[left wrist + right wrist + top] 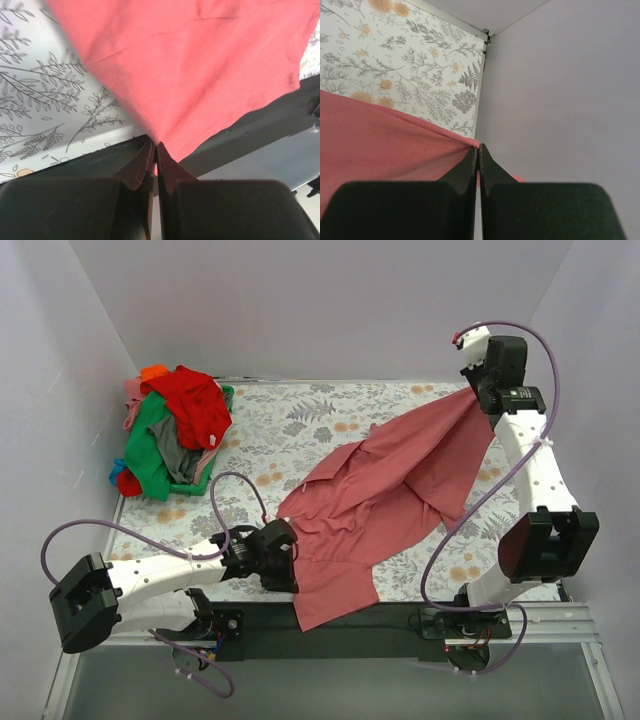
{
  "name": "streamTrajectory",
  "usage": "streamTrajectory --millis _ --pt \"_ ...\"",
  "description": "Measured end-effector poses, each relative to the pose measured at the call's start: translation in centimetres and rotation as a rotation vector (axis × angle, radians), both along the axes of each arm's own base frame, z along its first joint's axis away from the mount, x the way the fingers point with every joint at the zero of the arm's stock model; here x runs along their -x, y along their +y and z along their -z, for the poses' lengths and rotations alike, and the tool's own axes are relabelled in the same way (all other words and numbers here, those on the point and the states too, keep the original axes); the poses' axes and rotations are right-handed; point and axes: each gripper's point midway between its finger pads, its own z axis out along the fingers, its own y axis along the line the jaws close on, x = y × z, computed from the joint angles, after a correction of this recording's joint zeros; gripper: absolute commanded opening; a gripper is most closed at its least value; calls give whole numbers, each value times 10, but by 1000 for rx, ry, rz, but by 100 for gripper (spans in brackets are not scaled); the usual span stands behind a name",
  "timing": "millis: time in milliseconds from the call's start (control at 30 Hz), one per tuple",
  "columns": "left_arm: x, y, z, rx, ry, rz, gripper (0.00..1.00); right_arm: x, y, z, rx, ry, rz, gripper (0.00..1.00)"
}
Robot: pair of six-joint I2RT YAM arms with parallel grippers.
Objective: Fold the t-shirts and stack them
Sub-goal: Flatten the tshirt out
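A dusty salmon-pink t-shirt (390, 485) is stretched across the floral table cover from near left to far right. My left gripper (291, 562) is just starting to open on its near edge; the wrist view shows the cloth (200, 65) pinched between the jaws, fanning away from my left gripper (156, 146). My right gripper (474, 388) is shut on the shirt's far corner, lifted at the back right; in its wrist view the cloth (385, 145) runs left from my right gripper (478, 147). A heap of other t-shirts (178, 430), red, green, orange, pink and grey, lies at the back left.
The floral table cover (300, 420) spans the table. The shirt's lower part hangs over the black front rail (400, 625). White walls close in on the left, back and right; the right wall (570, 90) is very near my right gripper.
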Motion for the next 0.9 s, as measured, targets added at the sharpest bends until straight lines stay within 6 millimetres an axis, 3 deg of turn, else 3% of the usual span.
streamTrajectory --millis 67,100,167,233,333,400,467,533,600,733,800,900 --pt "-2 1 0 -2 -1 8 19 6 2 -9 -22 -21 -24 1" --pt "-3 0 -1 -1 -2 17 43 10 4 -13 -34 -30 -40 1" --pt "-6 -7 -8 12 -15 52 57 20 13 -13 -64 -40 -86 1" --pt "-14 -19 -24 44 -51 79 68 34 22 1 -91 -11 -130 1" --pt "-40 -48 -68 126 -152 125 72 45 31 36 -122 62 -172 1" --pt "-70 -67 -99 182 -235 143 73 54 35 68 -144 134 -183 1" --pt "-111 -79 -120 201 -315 141 73 68 40 104 -176 219 -192 1" --pt "-158 -88 -127 187 -384 139 73 82 45 132 -204 286 -201 1" --pt "-207 -96 -121 148 -432 144 73 89 49 146 -229 319 -208 1" --pt "-287 -111 -67 37 -452 189 72 95 55 152 -259 327 -226 1" --pt "-308 -115 -33 -25 -433 223 71 93 57 145 -271 298 -235 1" --pt "-322 -118 8 -104 -400 274 69 90 61 135 -290 258 -252 1"
